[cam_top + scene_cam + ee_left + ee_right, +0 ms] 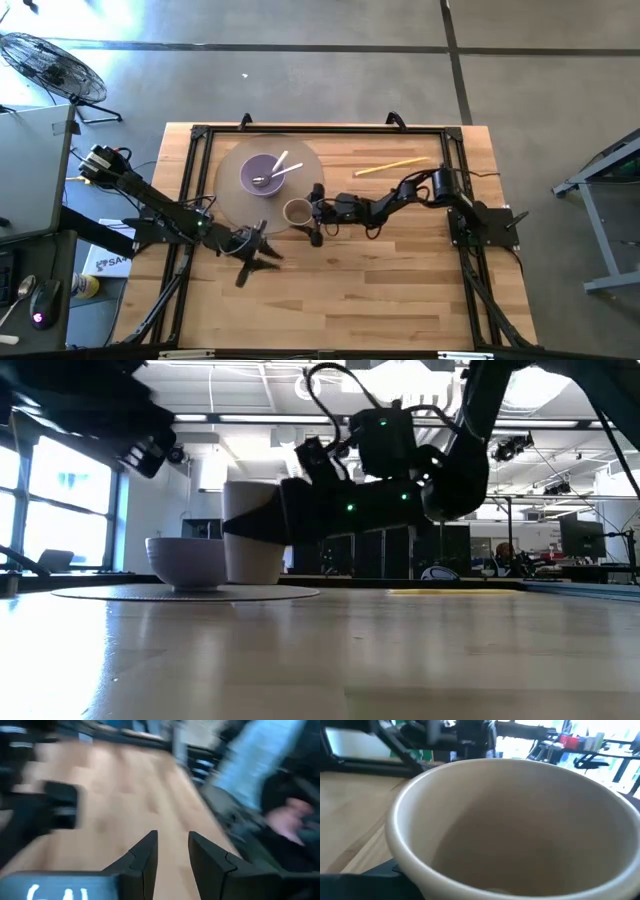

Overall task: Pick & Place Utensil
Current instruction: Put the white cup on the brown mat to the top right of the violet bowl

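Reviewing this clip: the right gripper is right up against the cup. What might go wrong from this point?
1. The right gripper is at the beige cup, which it holds just above the edge of the round mat; a push may tip it or knock it loose.
2. The purple bowl with its utensils sits close behind the cup and may get bumped.
3. The left gripper is nearby; the arms might collide.

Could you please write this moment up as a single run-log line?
right gripper: at beige cup, jaws around it | left gripper: partly open over bare table | utensils: in purple bowl | yellow utensil: untouched
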Robot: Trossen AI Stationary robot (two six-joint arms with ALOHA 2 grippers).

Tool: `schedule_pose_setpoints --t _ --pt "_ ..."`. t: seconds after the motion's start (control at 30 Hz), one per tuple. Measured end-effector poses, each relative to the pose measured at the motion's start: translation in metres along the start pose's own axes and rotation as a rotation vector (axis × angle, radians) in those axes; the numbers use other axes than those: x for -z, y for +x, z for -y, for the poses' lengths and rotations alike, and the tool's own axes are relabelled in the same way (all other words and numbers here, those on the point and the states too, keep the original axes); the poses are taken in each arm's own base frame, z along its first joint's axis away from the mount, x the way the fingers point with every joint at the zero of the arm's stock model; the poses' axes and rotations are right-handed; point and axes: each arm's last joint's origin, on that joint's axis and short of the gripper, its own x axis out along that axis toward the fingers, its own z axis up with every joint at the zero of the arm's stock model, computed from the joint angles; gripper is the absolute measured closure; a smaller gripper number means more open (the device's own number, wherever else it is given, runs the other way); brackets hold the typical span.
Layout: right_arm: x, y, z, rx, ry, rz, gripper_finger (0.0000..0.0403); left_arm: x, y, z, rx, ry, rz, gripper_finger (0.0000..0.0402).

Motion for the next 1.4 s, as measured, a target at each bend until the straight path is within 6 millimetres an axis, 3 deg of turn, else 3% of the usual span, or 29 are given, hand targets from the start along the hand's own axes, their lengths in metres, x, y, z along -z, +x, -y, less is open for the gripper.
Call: schedule_pose_setpoints --t 0.13,0.3,0.53,0.77,0.97,1.23,1.4 --pt "0.012 0.012 -0.010 -0.031 0.007 -0.026 0.0080 0.002 -0.001 0.002 0.092 -0.046 -0.048 0.0296" --pt "0.015 0.024 -0.015 -0.067 0.084 -0.013 0.0074 0.004 -0.002 0.001 0.067 -0.048 -0.075 0.0296" --pt "0.019 0.025 -0.016 -0.082 0.094 -0.054 0.0021 0.013 -0.002 -0.004 -0.016 -0.055 -0.152 0.0296" --pt "0.002 0.023 -0.014 -0.075 0.090 -0.078 0.0006 0.013 -0.004 -0.004 -0.041 -0.080 -0.151 0.0287" --pt "-0.023 0.017 -0.013 -0.086 0.037 -0.163 0.0004 0.017 -0.010 -0.009 -0.148 -0.057 -0.193 0.0217" --pt "-0.032 0.002 -0.011 -0.107 -0.003 -0.389 0.0003 0.030 -0.013 -0.020 -0.394 -0.087 -0.254 0.0096" --pt "-0.035 -0.008 -0.012 -0.119 -0.016 -0.512 0.0003 0.036 -0.008 -0.024 -0.499 -0.104 -0.229 0.0051"
